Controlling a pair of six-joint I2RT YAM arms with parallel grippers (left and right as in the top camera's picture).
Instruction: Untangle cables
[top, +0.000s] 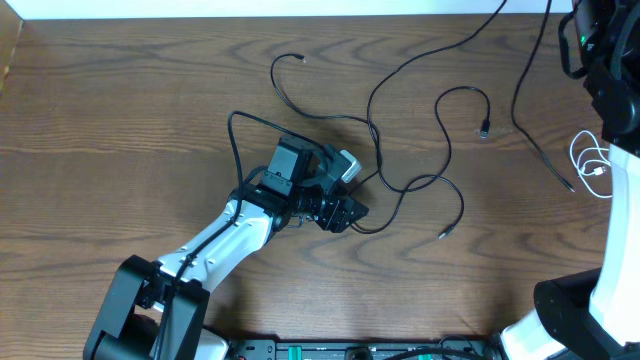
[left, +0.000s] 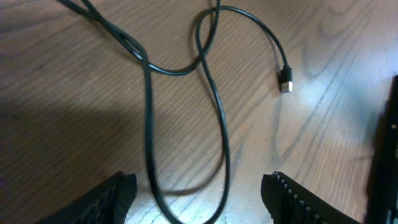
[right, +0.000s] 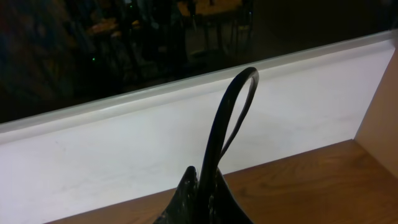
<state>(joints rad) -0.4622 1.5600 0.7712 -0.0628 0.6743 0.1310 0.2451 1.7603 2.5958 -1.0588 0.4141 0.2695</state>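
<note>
Several thin black cables (top: 405, 130) lie crossed in loops on the wooden table (top: 120, 130). Their plug ends lie apart; one plug (top: 484, 128) points right. A coiled white cable (top: 592, 165) lies at the right edge. My left gripper (top: 350, 213) is low over the tangle and open. In the left wrist view a black cable loop (left: 217, 118) runs between its jaws (left: 199, 183), untouched, with a plug (left: 285, 81) beyond. My right gripper (top: 582, 35) is at the top right, raised. Its jaws (right: 204, 180) are shut on a black cable loop (right: 231, 106).
A black cable (top: 535, 130) runs from the right gripper's area down to a loose end near the white cable. The right arm's white base (top: 570, 310) stands at the lower right. A white wall ledge (right: 124, 137) borders the table's far edge.
</note>
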